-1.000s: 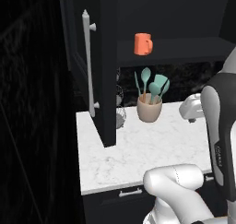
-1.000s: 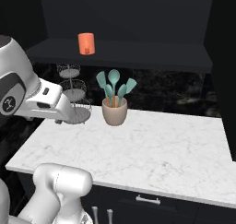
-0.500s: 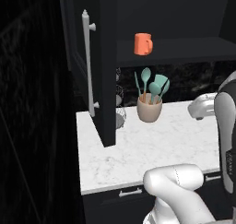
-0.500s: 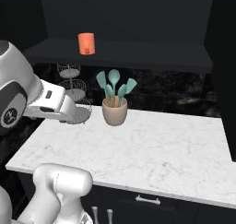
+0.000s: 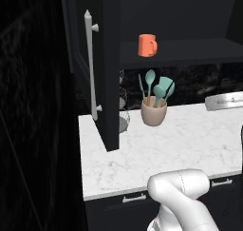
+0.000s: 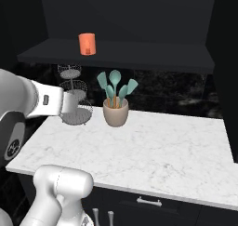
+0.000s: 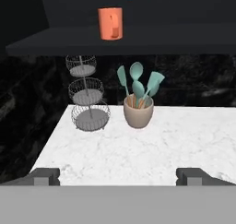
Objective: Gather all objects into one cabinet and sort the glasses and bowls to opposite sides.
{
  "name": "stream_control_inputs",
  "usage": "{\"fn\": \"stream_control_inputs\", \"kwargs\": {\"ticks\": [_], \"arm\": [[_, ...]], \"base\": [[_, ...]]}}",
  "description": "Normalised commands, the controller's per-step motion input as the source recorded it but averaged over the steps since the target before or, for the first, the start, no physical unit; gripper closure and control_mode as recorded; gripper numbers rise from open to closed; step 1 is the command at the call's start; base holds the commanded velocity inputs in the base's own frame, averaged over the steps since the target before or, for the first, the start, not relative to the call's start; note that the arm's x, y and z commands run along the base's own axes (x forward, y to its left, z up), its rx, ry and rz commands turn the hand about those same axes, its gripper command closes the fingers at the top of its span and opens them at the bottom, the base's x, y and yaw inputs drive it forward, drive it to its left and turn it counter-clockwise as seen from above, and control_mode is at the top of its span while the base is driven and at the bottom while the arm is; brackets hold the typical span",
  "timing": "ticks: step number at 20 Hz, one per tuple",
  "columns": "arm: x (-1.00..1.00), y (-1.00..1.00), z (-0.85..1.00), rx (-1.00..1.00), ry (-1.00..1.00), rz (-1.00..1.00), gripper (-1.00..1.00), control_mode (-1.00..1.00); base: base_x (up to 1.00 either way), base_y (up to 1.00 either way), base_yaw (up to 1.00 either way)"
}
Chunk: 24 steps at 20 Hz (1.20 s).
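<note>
Claw hanging wide open over the table, cup waiting up on the shelf.

Left base view: the orange-red cup (image 5: 147, 45) is sitting upper centre on the cabinet shelf (image 5: 190, 48), beside the open door (image 5: 102, 73). Right base view: the cup (image 6: 87, 43) is standing upper left, above the utensil pot (image 6: 115, 111). Hand view: the claw (image 7: 118, 176) is spreading empty at the bottom; it should be rising level toward the cup (image 7: 110, 23), clearing the wire stand (image 7: 87, 96).

Arm (image 6: 44, 99): glossy white rounded shell segments, dark grey at the joints. Small dark marking on the forearm link, round dark emblem on the lower link. Finger tips (image 7: 45, 174): small, blocky, dark grey.
</note>
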Motion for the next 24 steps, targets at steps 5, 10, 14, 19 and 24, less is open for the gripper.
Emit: {"fn": "stream_control_inputs", "kwargs": {"ticks": [5, 10, 14, 19, 24], "arm": [[0.44, 0.03, 0.46, 0.0, -0.2, 0.0, -1.0, -1.0], [0.43, 0.16, 0.22, 0.0, -0.13, 0.0, -1.0, -1.0], [0.38, 0.13, 0.0, 0.0, -0.17, 0.0, -1.0, -1.0], [0.39, 0.02, 0.0, 0.0, -0.14, 0.0, -1.0, -1.0], [0.18, 0.0, 0.03, 0.0, -0.04, 0.0, -1.0, -1.0]], "base": [[0.0, 0.0, 0.0], [0.0, 0.0, 0.0], [0.0, 0.0, 0.0], [0.0, 0.0, 0.0], [0.0, 0.0, 0.0]]}}
